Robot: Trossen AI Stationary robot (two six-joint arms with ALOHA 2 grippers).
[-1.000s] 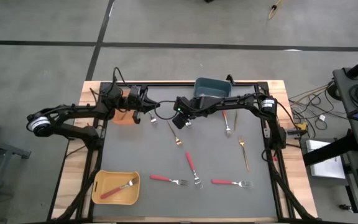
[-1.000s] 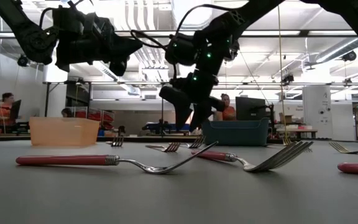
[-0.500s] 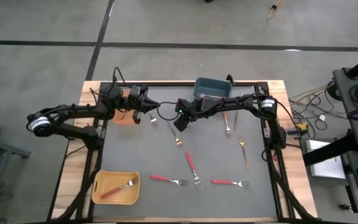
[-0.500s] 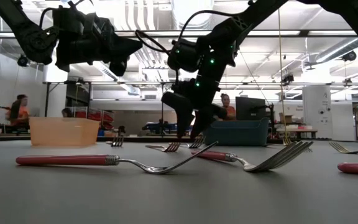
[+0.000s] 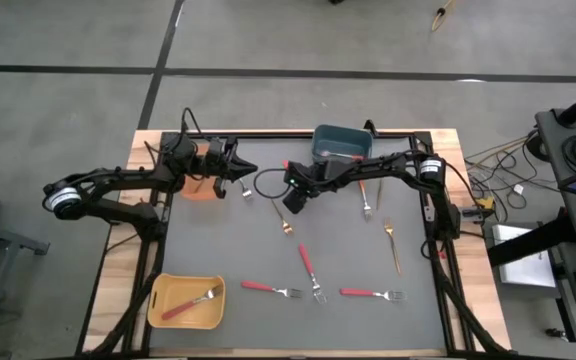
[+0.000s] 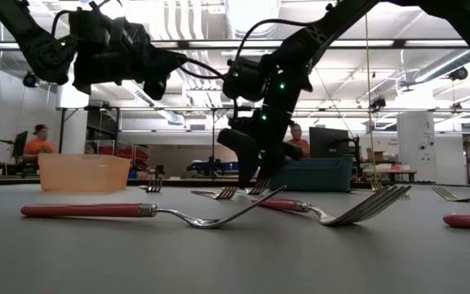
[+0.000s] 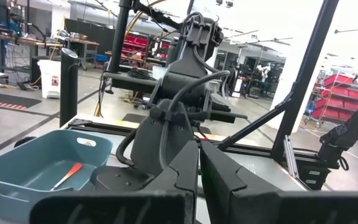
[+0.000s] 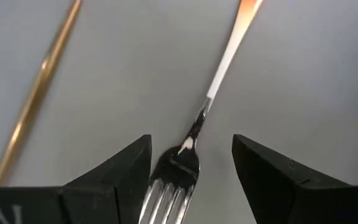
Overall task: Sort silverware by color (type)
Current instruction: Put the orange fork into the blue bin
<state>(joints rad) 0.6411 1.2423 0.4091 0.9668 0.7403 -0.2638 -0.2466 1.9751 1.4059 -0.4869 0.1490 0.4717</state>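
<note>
While the right gripper was held spread wide over an orange-handled fork lying flat on the surface, a slip was judged likely — the neck is thin, and a gold fork lay close beside. The left gripper, clenched on nothing, waited near the orange bin.

right gripper hangs low with fingers spread; left gripper is raised, closed.

Fork between right gripper's fingers: tine tips and handle end cut off by frame. Gold fork cut off both ends. Orange bin partly hidden under left arm.
</note>
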